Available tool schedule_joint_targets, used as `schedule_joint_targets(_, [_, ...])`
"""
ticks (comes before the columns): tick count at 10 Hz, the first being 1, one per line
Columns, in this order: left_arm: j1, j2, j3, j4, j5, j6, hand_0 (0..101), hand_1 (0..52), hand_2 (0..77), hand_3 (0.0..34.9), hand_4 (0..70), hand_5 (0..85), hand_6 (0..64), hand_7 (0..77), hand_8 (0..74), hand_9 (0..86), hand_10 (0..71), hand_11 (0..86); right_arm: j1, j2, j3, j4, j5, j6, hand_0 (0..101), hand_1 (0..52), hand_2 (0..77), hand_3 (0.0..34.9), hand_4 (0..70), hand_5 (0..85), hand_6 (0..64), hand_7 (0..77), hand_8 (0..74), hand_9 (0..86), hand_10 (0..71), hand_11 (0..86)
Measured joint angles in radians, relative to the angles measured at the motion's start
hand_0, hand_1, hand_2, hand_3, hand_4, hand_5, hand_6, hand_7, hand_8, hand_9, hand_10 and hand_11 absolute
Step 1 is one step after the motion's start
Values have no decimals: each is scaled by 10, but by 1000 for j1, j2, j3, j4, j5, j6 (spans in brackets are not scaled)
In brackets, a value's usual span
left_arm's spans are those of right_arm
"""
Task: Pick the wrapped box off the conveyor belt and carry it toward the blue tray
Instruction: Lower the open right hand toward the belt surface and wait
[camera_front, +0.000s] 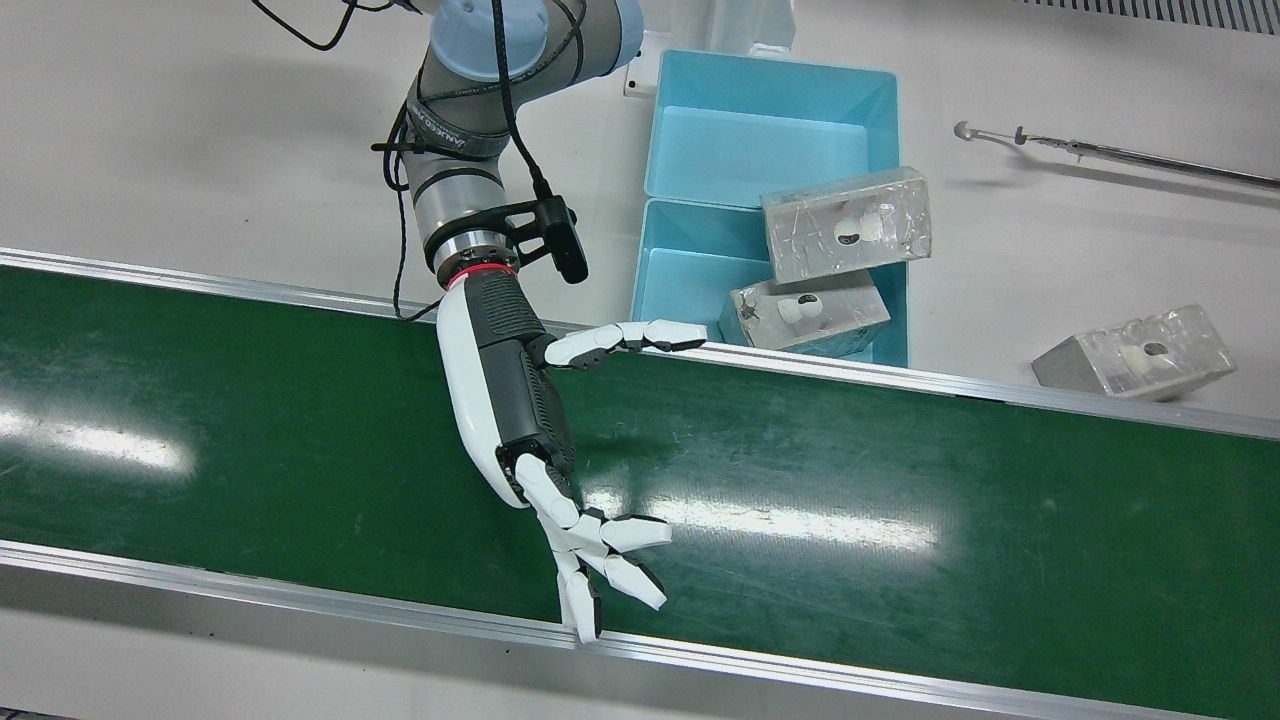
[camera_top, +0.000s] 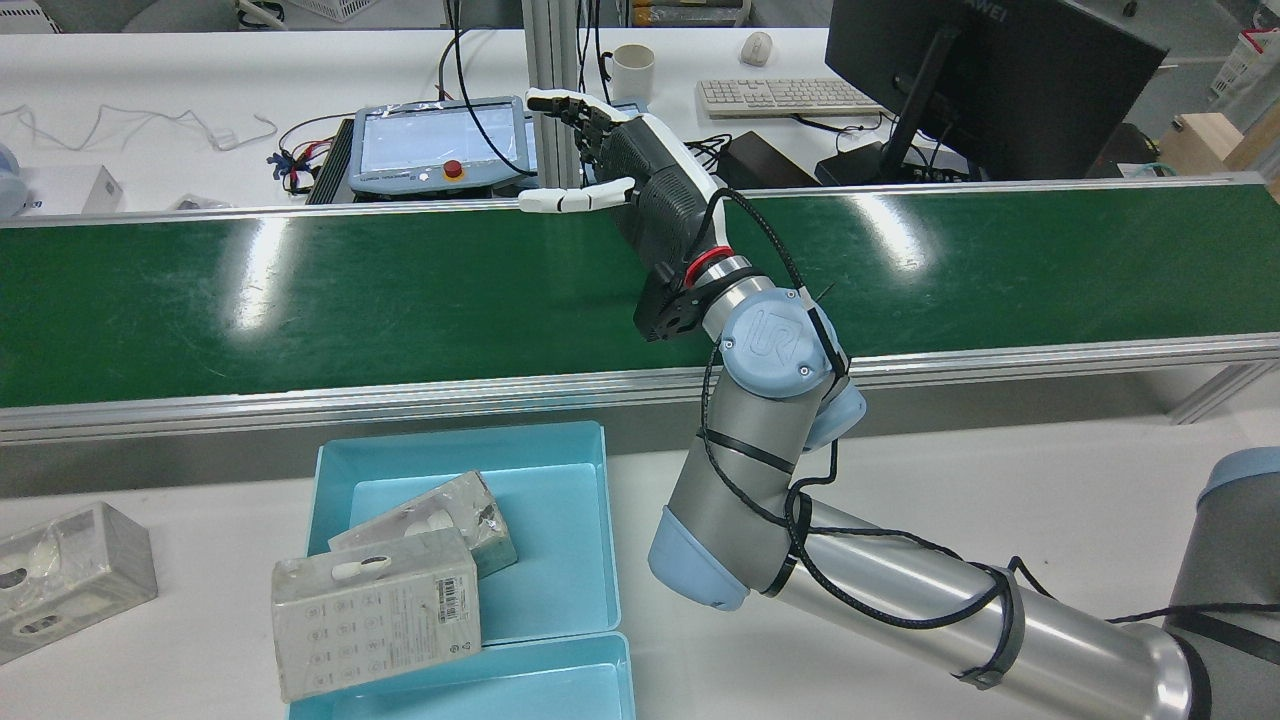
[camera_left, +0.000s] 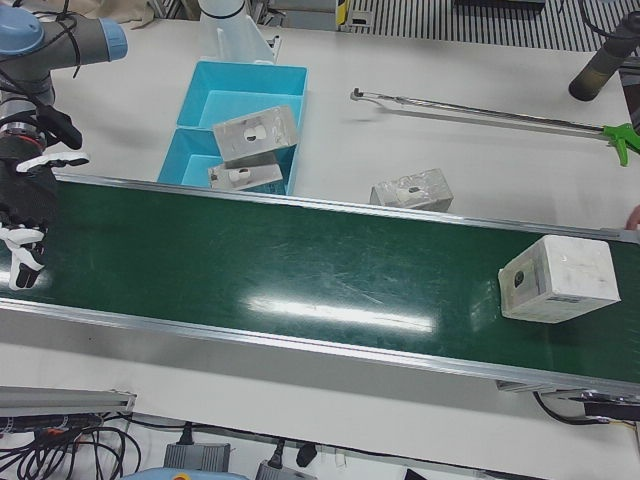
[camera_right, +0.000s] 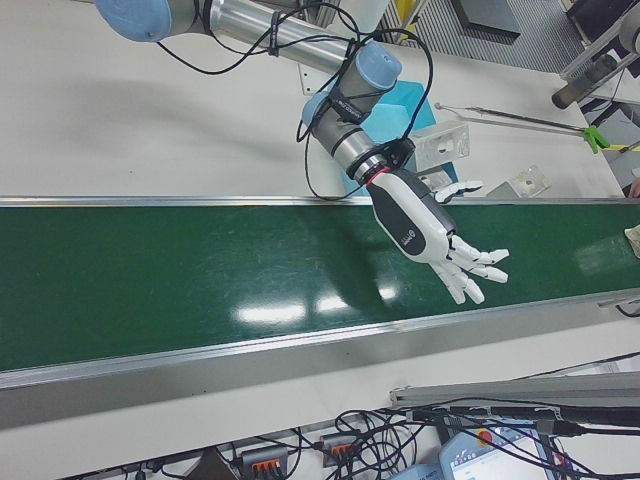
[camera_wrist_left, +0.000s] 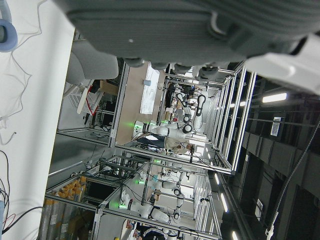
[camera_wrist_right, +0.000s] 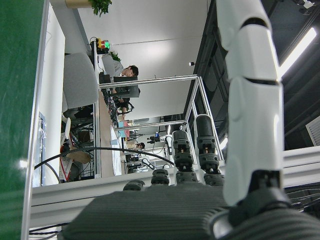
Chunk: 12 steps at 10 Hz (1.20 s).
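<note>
A wrapped white box (camera_left: 558, 278) lies on the green conveyor belt (camera_left: 300, 270) near its right end in the left-front view. My right hand (camera_front: 520, 420) hovers over the belt far from that box, open and empty with its fingers spread; it also shows in the rear view (camera_top: 640, 180), the left-front view (camera_left: 25, 230) and the right-front view (camera_right: 430, 235). The blue tray (camera_front: 655, 120) sits on the table just behind the belt, next to the right arm. Of my left hand (camera_wrist_left: 175, 25) only the grey palm, part of the white thumb and the finger knuckles show, in its own camera.
Two wrapped boxes (camera_front: 848, 225) (camera_front: 808, 312) lie in the blue tray, one leaning over its rim. Another wrapped box (camera_front: 1135, 352) lies on the table beside the tray. A long metal reaching rod (camera_front: 1100, 152) lies further back. Aluminium rails edge the belt.
</note>
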Motion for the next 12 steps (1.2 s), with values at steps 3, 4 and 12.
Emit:
schedule_joint_targets(3, [0, 0, 0, 0, 0, 0, 0, 0, 5, 0, 0, 11, 5, 5, 5, 0, 5, 5, -2, -1, -18, 13, 0, -2, 490, 158, 164, 5, 169, 273, 71, 98, 11, 44, 0, 11])
schedule_joint_targets(4, [0, 0, 0, 0, 0, 0, 0, 0, 5, 0, 0, 11, 5, 5, 5, 0, 5, 5, -3, -1, -28, 16, -2, -3, 490, 158, 164, 5, 169, 273, 71, 98, 27, 44, 0, 5])
schedule_joint_targets(12, [0, 0, 0, 0, 0, 0, 0, 0, 5, 0, 0, 11, 5, 0, 5, 0, 5, 5, -27, -28, -15, -2, -18, -2, 508, 196, 180, 5, 185, 295, 76, 109, 27, 54, 0, 5])
